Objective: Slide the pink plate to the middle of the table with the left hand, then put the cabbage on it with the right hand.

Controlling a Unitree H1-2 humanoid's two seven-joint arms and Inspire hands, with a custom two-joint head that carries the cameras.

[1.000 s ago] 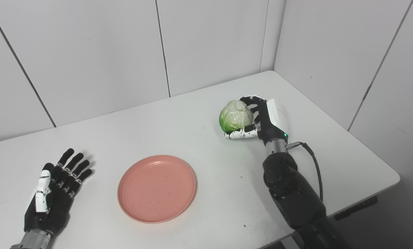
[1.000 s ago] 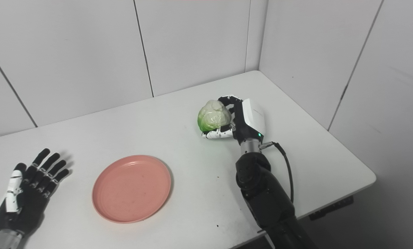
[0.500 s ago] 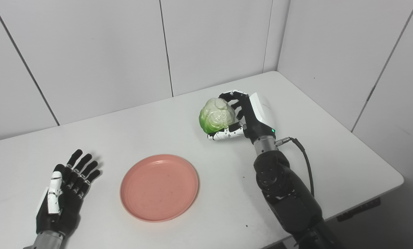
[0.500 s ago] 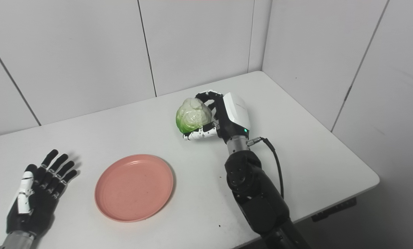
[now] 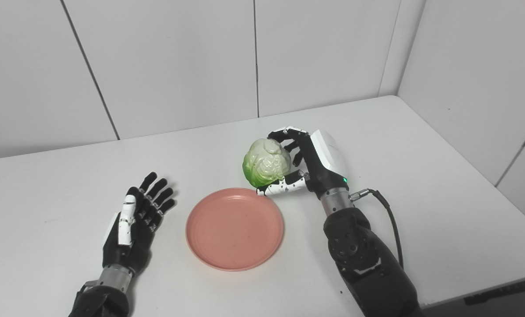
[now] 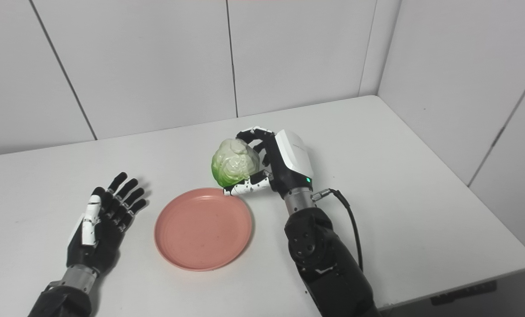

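Note:
The pink plate (image 5: 234,229) lies flat near the middle of the white table (image 5: 420,185). My right hand (image 5: 308,165) is shut on the green and white cabbage (image 5: 266,163) and holds it above the table, just past the plate's far right rim. It shows in the right eye view too, with the cabbage (image 6: 235,163) over that rim. My left hand (image 5: 134,222) lies open and flat on the table, palm up, a little left of the plate and apart from it.
White wall panels close the table at the back and on the right. The table's front edge (image 5: 486,286) runs close behind my right arm. A black cable (image 5: 390,220) loops off the right wrist.
The camera has swung, shifting the whole picture to the right. My right hand has carried the cabbage left and nearer, up to the plate's far rim. The left hand has moved nearer the plate, which stays put.

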